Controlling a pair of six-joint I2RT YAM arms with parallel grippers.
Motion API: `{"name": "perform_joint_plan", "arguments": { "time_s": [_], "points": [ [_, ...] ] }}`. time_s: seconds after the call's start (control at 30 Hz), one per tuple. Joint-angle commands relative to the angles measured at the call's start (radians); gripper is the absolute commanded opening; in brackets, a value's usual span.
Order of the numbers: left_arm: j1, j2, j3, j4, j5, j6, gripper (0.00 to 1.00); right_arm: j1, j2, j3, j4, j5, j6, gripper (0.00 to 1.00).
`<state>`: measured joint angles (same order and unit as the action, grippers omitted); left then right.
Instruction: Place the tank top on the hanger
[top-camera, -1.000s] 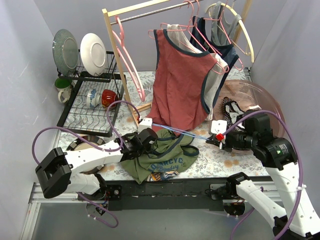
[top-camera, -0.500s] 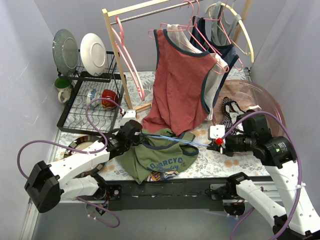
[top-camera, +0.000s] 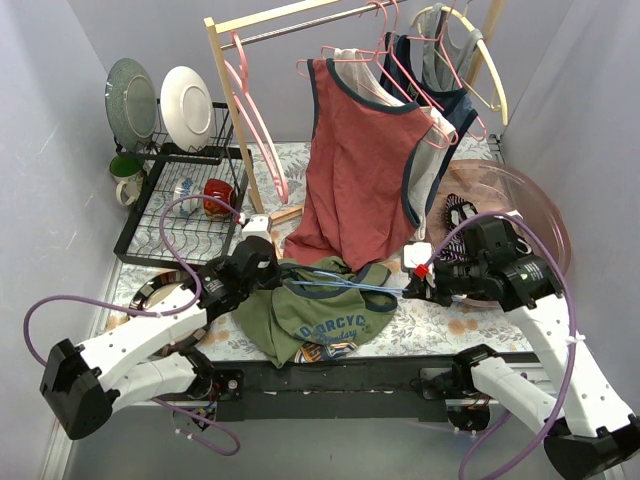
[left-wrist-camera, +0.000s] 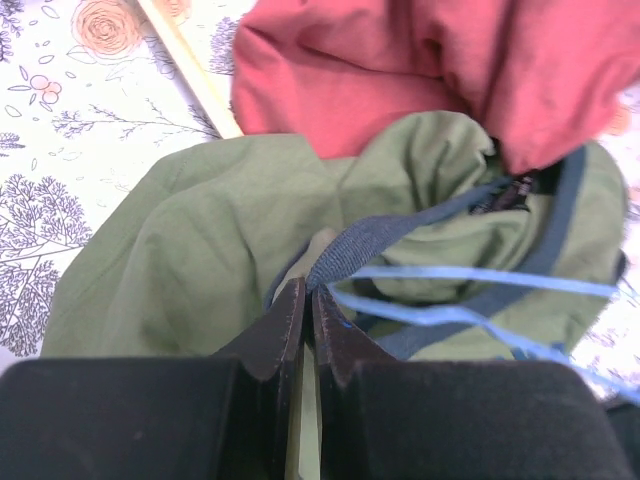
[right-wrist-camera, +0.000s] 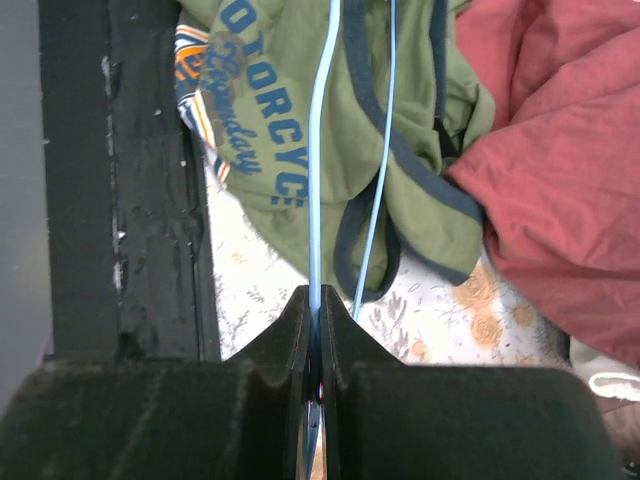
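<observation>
Floral-print tabletop (top-camera: 445, 318) carries the olive tank top (top-camera: 320, 322), heaped at its near edge just below the hem of a rust-red tank top (top-camera: 355, 170) that hangs from the wooden rack (top-camera: 225, 90). The left gripper (left-wrist-camera: 307, 300) is pinched together on the tank top's navy trim. The right gripper (right-wrist-camera: 317, 305) is clamped on the light-blue hanger (top-camera: 350, 287), whose thin wires stretch across the crumpled green fabric between the two grippers.

One hanger (top-camera: 360, 286): hook unseen, left end buried in tank top (top-camera: 300, 322) folds. Chest lettering partly folded under, incomplete.
</observation>
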<state>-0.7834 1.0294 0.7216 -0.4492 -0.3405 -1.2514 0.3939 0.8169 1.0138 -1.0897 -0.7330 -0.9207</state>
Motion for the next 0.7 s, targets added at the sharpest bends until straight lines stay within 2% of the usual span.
{"name": "perform_joint_plan", "arguments": {
  "time_s": [0.0, 0.07, 0.27, 0.53, 0.57, 0.6, 0.67],
  "points": [
    [0.006, -0.084, 0.052, -0.062, 0.063, 0.020, 0.00, -0.001, 0.030, -0.011, 0.120, -0.035, 0.011, 0.01],
    [0.004, -0.104, 0.056, -0.074, 0.096, 0.020, 0.00, -0.003, 0.057, -0.012, 0.157, -0.061, 0.023, 0.01],
    [0.004, -0.178, 0.107, -0.057, 0.196, 0.006, 0.00, -0.001, 0.185, -0.015, 0.237, -0.264, 0.063, 0.01],
    [0.004, -0.215, 0.174, -0.039, 0.327, -0.019, 0.00, -0.003, 0.280, -0.043, 0.431, -0.411, 0.238, 0.01],
    [0.006, -0.216, 0.183, -0.046, 0.334, -0.017, 0.01, -0.003, 0.283, -0.046, 0.450, -0.425, 0.247, 0.01],
    [0.004, -0.218, 0.188, -0.054, 0.336, -0.017, 0.07, -0.006, 0.289, -0.046, 0.461, -0.445, 0.250, 0.01],
    [0.004, -0.226, 0.199, -0.097, 0.318, -0.010, 0.25, -0.021, 0.286, -0.043, 0.462, -0.466, 0.249, 0.01]
  ]
}}
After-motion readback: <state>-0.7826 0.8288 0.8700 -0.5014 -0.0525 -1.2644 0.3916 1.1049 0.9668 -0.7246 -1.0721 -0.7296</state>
